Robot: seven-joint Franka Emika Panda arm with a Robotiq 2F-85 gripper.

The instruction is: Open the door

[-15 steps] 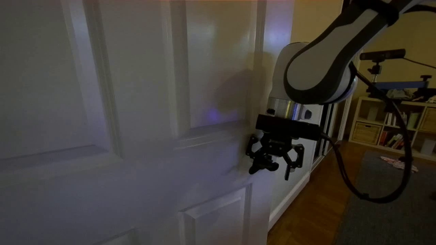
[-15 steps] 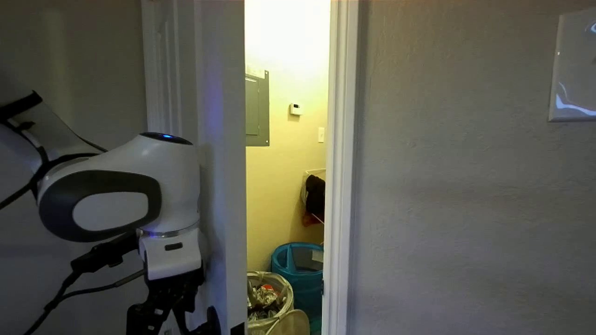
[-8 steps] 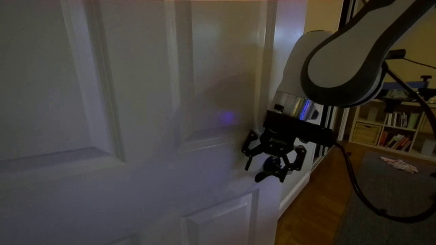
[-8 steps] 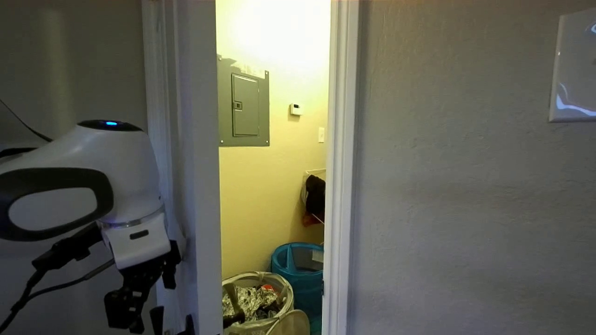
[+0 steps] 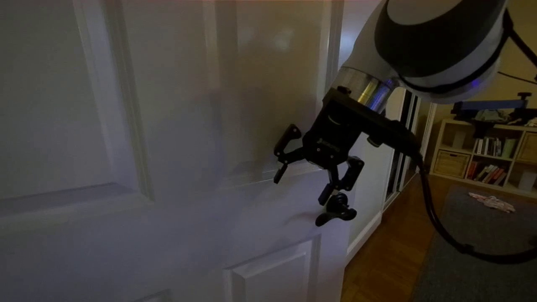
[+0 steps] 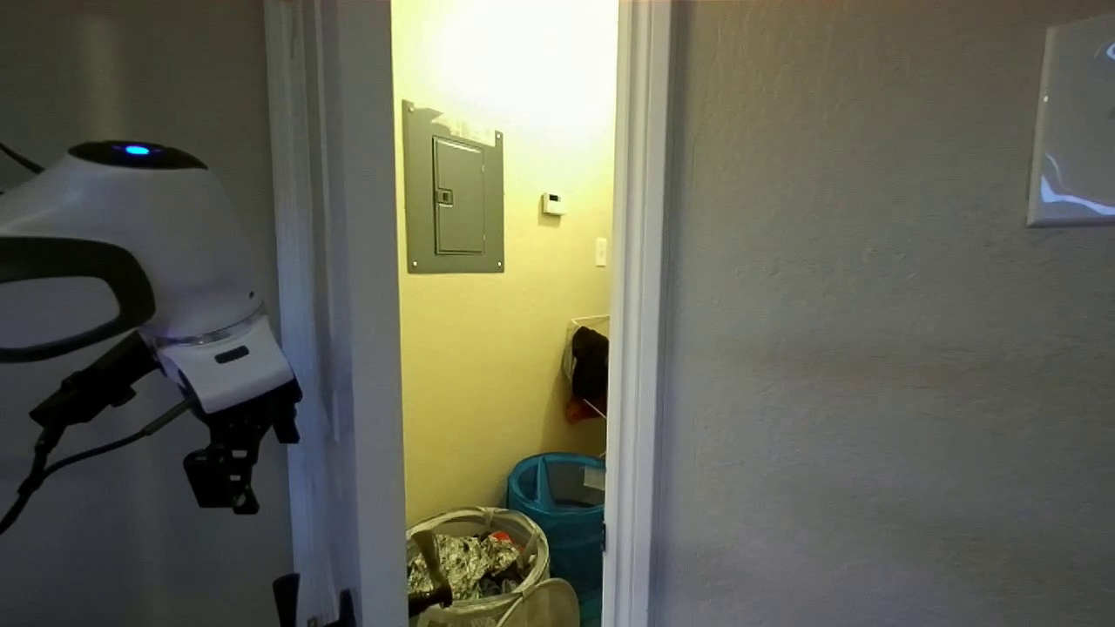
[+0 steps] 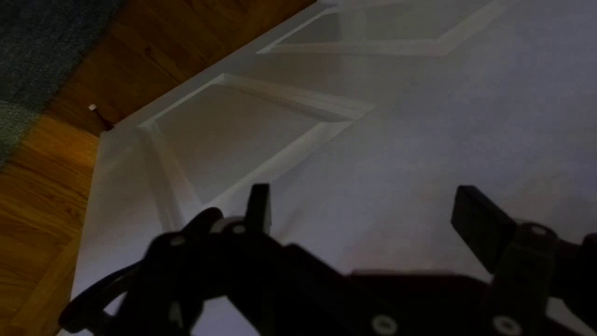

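The white door (image 5: 176, 159) stood on the left, paneled and already ajar; looked like the swing-it-wider part was done. Next over, the gripper (image 5: 301, 188) was spread wide, pinching nothing, one side right by the black handle (image 5: 336, 212), though whether they touched was hard to tell. Next move likely called for drawing the open gripper up and away. Then wood floor (image 5: 398, 235), gray rug (image 5: 482, 230), bookshelf (image 5: 488, 157). An exterior view showed a yellow wall (image 6: 496, 374) and blue basket (image 6: 557, 531) right of the door's edge.
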